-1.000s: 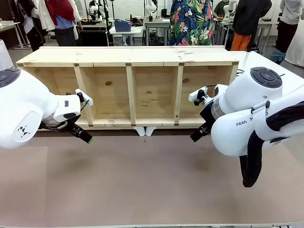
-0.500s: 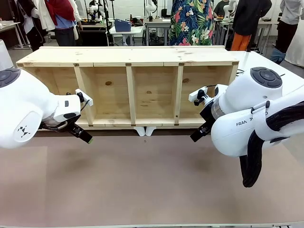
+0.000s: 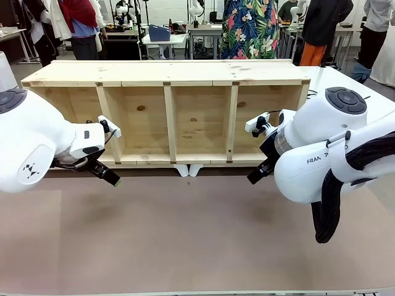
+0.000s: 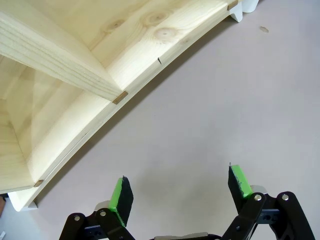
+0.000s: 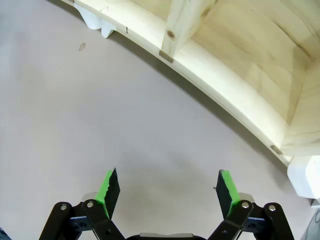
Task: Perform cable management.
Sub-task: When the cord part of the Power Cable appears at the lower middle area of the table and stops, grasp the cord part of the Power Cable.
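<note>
Left tool (image 4: pixel 179 179) and right tool (image 5: pixel 168 176) gape beside one four-compartment shelf (image 3: pixel 197 73).

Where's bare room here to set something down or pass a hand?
The brown tabletop between the wooden shelf unit and the near edge lies bare, widest midway between the left gripper and right gripper. It is tightest close beside each.

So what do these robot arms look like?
Glossy white rounded shells: left arm and right arm, each with a dark grey round cap. A thick black braided hose runs along the right. The black two-finger left gripper and right gripper have green pads.
</note>
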`<state>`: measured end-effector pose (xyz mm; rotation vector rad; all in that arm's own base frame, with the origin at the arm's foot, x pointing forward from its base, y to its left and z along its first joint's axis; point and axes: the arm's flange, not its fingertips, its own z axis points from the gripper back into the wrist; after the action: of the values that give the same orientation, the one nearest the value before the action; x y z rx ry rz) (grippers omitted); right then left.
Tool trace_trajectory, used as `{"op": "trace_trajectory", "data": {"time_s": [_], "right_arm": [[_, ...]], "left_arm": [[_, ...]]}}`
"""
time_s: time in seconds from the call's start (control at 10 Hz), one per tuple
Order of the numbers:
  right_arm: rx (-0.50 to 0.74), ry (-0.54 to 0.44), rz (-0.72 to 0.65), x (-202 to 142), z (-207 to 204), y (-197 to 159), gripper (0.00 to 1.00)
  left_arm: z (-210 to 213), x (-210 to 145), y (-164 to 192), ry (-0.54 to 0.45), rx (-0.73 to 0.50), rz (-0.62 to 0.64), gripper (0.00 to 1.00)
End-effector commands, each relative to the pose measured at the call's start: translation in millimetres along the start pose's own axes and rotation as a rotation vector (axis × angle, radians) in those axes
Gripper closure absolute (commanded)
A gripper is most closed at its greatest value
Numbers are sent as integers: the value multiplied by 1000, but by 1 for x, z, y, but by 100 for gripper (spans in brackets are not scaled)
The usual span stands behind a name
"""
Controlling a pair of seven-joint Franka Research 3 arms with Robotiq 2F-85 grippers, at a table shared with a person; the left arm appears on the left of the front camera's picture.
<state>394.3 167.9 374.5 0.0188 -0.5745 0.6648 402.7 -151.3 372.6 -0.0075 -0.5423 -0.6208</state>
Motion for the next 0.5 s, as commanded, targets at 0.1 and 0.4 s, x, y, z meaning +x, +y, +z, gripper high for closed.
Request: {"op": "trace_trajectory", "data": {"time_s": [0.1, 0.4], "right_arm": [[-13, 16, 0, -6, 17, 5, 0], [-63, -27, 3, -16, 66, 12, 0]], "left_arm": [[29, 1, -8, 18, 37, 25, 0], [74, -6, -5, -17, 78, 33, 0]]}}
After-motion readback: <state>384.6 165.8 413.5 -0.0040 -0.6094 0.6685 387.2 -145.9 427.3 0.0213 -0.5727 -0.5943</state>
